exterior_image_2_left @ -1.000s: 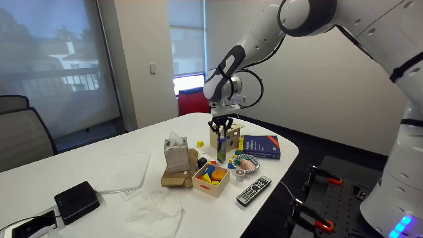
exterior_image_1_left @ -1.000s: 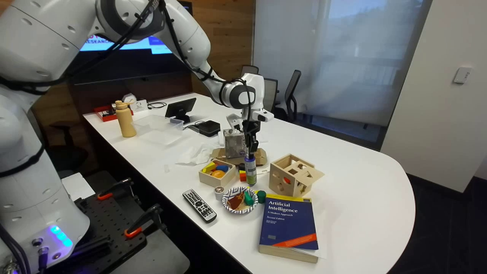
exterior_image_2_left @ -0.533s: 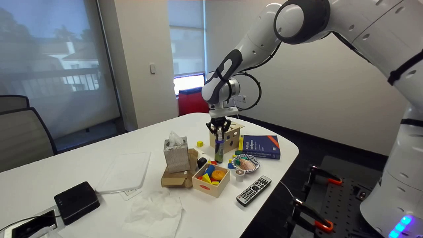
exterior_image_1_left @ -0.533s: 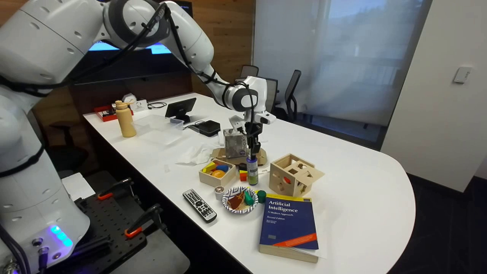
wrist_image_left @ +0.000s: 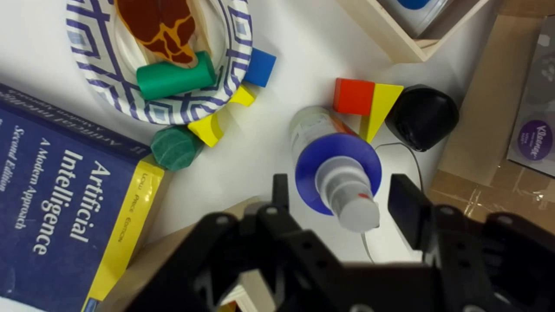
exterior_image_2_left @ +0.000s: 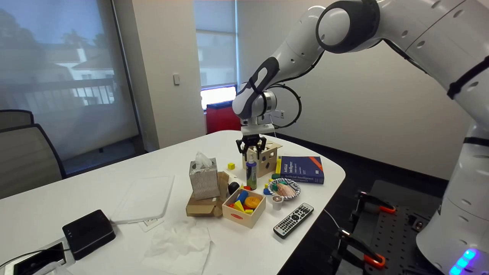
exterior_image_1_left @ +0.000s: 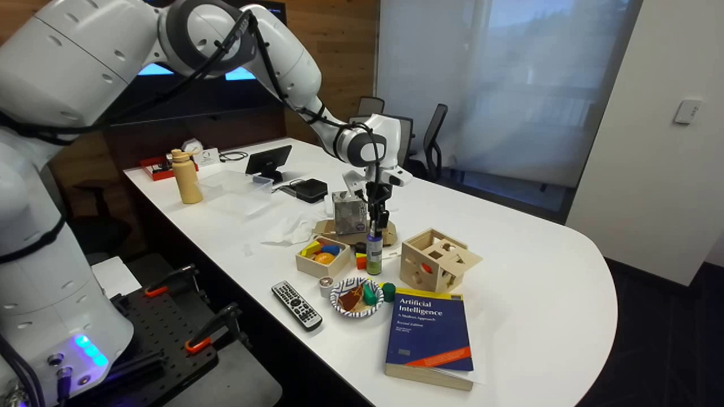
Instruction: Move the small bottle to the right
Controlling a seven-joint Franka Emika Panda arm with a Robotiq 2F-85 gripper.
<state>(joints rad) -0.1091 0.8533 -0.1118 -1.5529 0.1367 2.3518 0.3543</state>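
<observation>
The small bottle, slim with a purple collar, a clear-whitish nozzle top and a green lower part, stands upright on the white table in both exterior views (exterior_image_1_left: 374, 252) (exterior_image_2_left: 251, 176). In the wrist view the bottle (wrist_image_left: 308, 130) is seen from above, its nozzle toward the camera. My gripper (exterior_image_1_left: 375, 227) is above it, pointing down. It also shows in an exterior view (exterior_image_2_left: 252, 157) and in the wrist view (wrist_image_left: 340, 184). It is open, one finger on each side of the bottle's top, with a visible gap on both sides.
The wooden shape-sorter box (exterior_image_1_left: 418, 271) stands close to the bottle. A wooden tray of blocks (exterior_image_2_left: 238, 217), a tissue box (exterior_image_2_left: 204, 179), a patterned bowl (wrist_image_left: 236, 56), a black object (wrist_image_left: 422, 117), red and yellow blocks (wrist_image_left: 353, 96) and a blue book (exterior_image_1_left: 430, 333) lie around it.
The bottle has moved slightly with the gripper and come down onto the table. The gripper, earlier shut on its top, has opened and let it go.
</observation>
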